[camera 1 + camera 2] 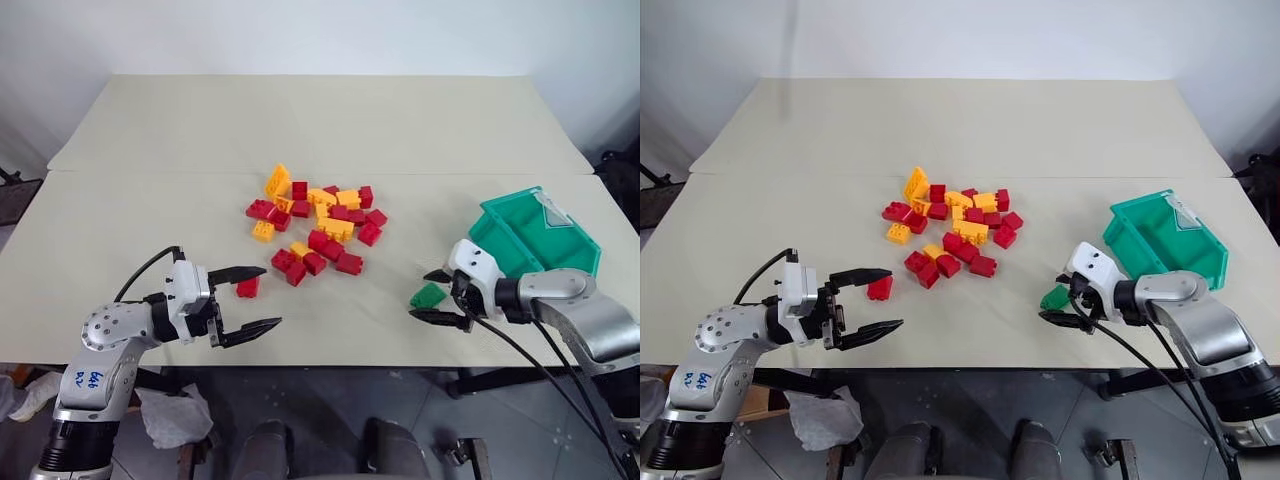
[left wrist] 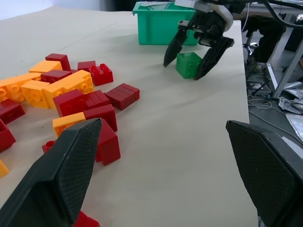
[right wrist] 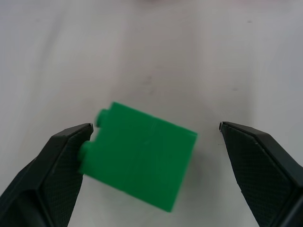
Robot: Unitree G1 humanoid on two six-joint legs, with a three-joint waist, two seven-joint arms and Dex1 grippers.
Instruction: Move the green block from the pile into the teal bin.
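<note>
Looking down, you see the green block out of the pile, lying between the wide-open right gripper, not yet in the teal bin; the left gripper is wide open too.

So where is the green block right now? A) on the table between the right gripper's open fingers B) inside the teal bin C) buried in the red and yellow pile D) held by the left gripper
A: the green block lies on the table, between the open fingers of the right gripper, outside the teal bin.
</note>
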